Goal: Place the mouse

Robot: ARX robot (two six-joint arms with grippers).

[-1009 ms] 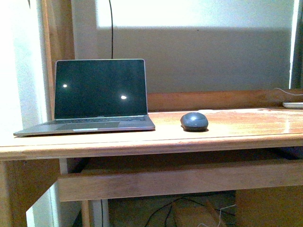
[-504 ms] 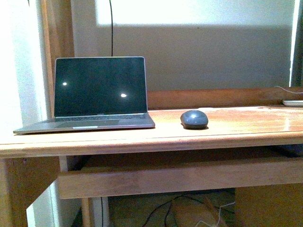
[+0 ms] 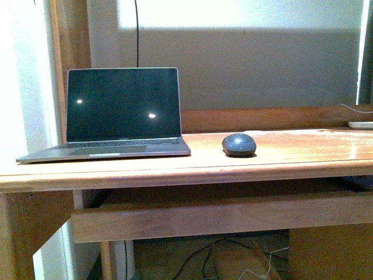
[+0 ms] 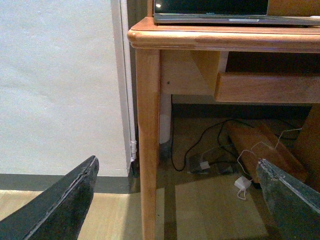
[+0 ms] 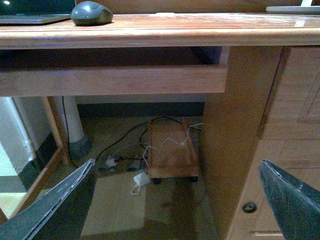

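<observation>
Front view: the mouse (image 3: 239, 144) rests on the wooden bench (image 3: 175, 175), just to the right of an open laptop (image 3: 119, 114) and apart from it. The laptop screen is dark, with two small light reflections. At the far right edge of the bench lies a flat white device (image 3: 361, 124) with a white cable (image 3: 349, 107), well apart from the mouse. A rail (image 3: 221, 216) runs beneath the bench top. Neither arm appears in this view.

Left wrist view: the left gripper (image 4: 180, 200) hangs below bench level, near the bench leg (image 4: 148, 145). Its two dark fingers (image 4: 60, 205) stand wide apart, with nothing between them. The front edge of the laptop (image 4: 230, 19) shows on the bench top above. Cables (image 4: 200, 150) and a small white adapter (image 4: 242, 183) lie on the floor under the bench.

Right wrist view: the right gripper (image 5: 175, 205) is also below the bench top, its fingers (image 5: 55, 205) spread wide and empty. The mouse (image 5: 91, 13) sits on the bench above, beside a corner of the laptop (image 5: 30, 19). The white device (image 5: 292, 9) lies at the far end of the bench top. A cabinet (image 5: 260, 140) forms the right side of the bench; a low wooden stand (image 5: 172, 152) and tangled cables (image 5: 125, 155) occupy the floor beneath.
</observation>
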